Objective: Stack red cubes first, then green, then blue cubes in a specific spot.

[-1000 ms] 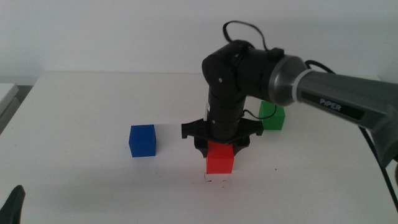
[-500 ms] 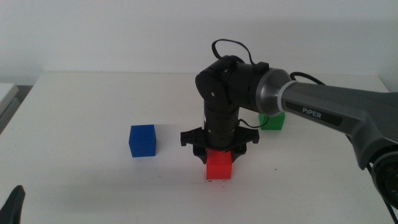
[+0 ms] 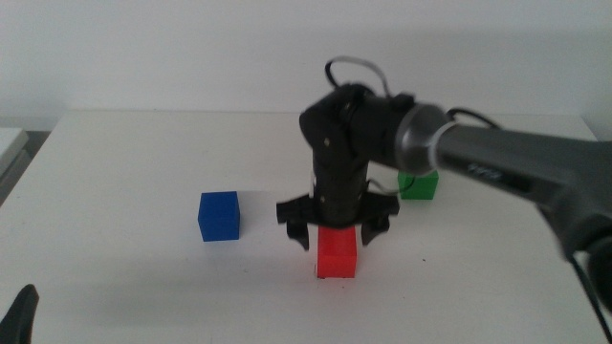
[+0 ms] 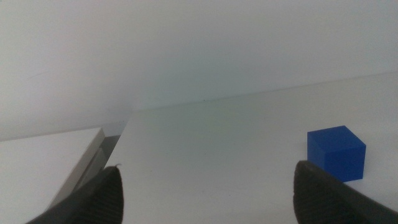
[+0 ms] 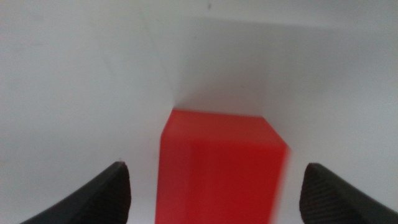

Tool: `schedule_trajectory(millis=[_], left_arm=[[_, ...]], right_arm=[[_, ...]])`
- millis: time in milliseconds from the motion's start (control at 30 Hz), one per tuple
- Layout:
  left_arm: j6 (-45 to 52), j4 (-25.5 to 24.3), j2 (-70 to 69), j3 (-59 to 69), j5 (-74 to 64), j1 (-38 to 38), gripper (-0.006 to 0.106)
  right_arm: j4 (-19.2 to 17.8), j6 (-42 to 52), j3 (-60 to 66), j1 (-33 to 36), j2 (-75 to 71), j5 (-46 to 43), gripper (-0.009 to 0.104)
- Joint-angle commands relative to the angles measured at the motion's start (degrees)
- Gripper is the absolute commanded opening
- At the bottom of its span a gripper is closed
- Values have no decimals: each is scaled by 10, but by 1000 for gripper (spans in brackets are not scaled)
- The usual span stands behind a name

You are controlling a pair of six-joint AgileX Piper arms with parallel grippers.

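Observation:
The red cube (image 3: 337, 254) rests on the white table (image 3: 143, 162) near the middle. My right gripper (image 3: 335, 237) hangs just over it, open, one jaw on each side and clear of the cube's faces. In the right wrist view the red cube (image 5: 221, 165) fills the gap between the spread jaws of the right gripper (image 5: 217, 190). To the cube's left stands the blue cube (image 3: 219, 215), also seen as the blue cube (image 4: 336, 152) from the left wrist. The green cube (image 3: 419, 184) sits behind the right arm, partly hidden. My left gripper (image 4: 208, 193) waits open at the front left corner.
A white ledge (image 4: 56, 155) lies beyond the table's left edge. A black cable (image 3: 349, 69) loops above the right arm's wrist. The left gripper's tip (image 3: 21, 315) shows at the bottom left.
The right gripper lowered the red cube onto the table and then spread its jaws, letting the cube go. The blue and green cubes have not moved.

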State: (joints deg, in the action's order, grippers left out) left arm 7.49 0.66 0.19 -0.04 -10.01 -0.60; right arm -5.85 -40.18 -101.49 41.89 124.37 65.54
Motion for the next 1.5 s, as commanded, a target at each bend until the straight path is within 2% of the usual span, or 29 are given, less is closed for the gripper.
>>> schedule_trajectory(millis=[0,100,167,400,567,800,933,1467], left_arm=[[-2,1,-2,0,8,0,94],[-2,1,-2,0,8,0,94],[-2,1,-2,0,8,0,94],[-2,1,-2,0,8,0,94],[-2,1,-2,0,8,0,94],[-2,1,-2,0,8,0,94],[-2,1,-2,0,8,0,94],[-2,1,-2,0,8,0,94]], right_arm=[[-26,17,-3,6,-50,27,93],[-45,48,-3,-1,-99,44,93],[-38,93,-3,-18,-125,44,93],[-50,169,-3,-132,-127,41,93],[-54,191,-3,-179,-94,-78,93],[-62,170,-3,-201,-47,-116,93],[-103,123,-3,-202,-28,-125,93],[-101,111,-2,-202,5,-138,93]])
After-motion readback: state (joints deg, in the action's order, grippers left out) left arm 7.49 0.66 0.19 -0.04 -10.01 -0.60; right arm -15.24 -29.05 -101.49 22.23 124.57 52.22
